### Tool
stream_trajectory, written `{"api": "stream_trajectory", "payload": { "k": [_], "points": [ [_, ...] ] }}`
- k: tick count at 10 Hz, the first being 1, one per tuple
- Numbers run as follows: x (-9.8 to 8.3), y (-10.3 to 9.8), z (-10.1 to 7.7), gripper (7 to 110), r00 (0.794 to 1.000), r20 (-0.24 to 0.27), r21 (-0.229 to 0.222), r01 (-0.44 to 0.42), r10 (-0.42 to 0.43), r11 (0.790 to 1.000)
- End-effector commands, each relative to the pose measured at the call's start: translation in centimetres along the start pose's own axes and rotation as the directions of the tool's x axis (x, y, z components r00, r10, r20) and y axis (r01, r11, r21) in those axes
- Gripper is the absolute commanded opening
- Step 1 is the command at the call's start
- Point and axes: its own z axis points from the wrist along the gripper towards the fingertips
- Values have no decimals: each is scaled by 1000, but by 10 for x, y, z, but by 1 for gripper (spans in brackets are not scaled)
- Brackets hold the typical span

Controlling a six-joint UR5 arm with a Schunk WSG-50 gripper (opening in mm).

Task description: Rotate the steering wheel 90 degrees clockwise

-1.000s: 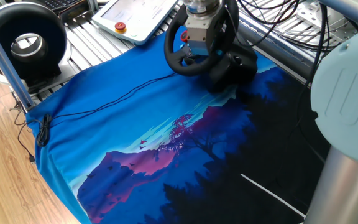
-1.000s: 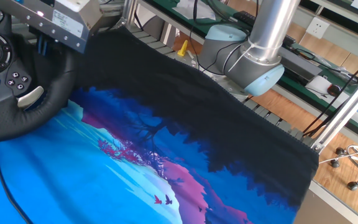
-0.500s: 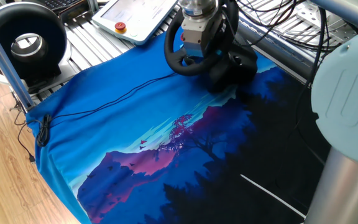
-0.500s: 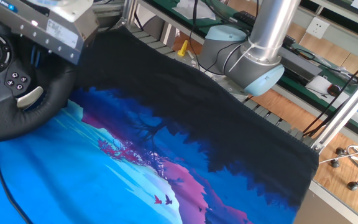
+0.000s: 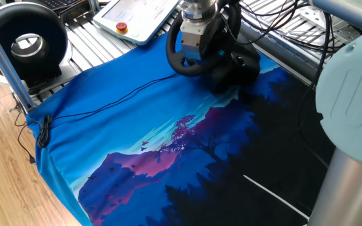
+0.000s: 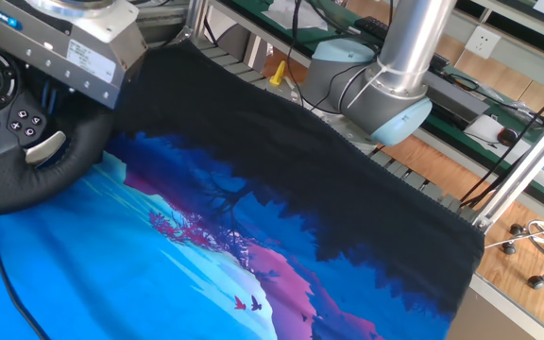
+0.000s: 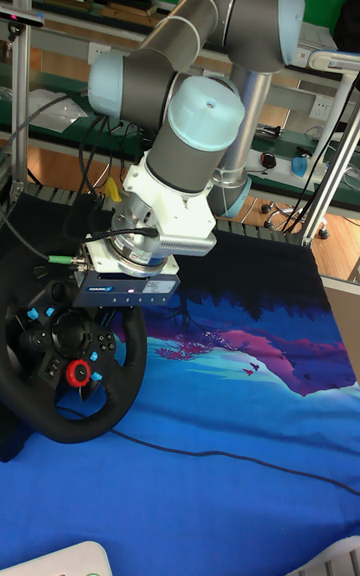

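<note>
We see pincer at racing wheel rim | fingers hidden, grip state undeterminable | mountain-print cloth below.

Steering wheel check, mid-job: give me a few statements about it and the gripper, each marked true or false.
1. The steering wheel sits on a blue printed cloth. True.
2. The gripper is at the wheel's rim. True.
3. The wheel's hub carries a red knob. True.
4. The wheel lies in the middle of the cloth. False: it stands at the cloth's edge, near the white tablet.
5. The black ring-shaped device rests on the cloth. False: it sits off the cloth, on the slatted surface.
6. A cable runs across the cloth. True.
</note>
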Motion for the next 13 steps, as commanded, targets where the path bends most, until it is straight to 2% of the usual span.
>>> {"api": "stream_trajectory", "payload": {
  "k": [1,2,3,4,5,6,9,11,12,13],
  "points": [
    [-21,-9,-2,7,996,84,52,16,-21,999],
    [-24,-15,0,7,995,100,91,8,-17,996],
    [-28,-12,-1,7,993,119,108,0,-13,994],
    [-26,-4,-3,7,993,116,102,-15,3,995],
    [-23,4,-7,7,995,103,84,-18,9,996],
    [-20,14,-8,7,996,93,45,-10,6,999],
    [-12,27,-9,7,998,61,1,1,-1,1000],
    [9,32,-28,7,1000,0,-6,4,-4,1000],
    [17,29,-43,7,1000,-14,15,10,-9,1000],
    [22,21,-59,7,1000,-5,52,10,-10,999]
  ]
}}
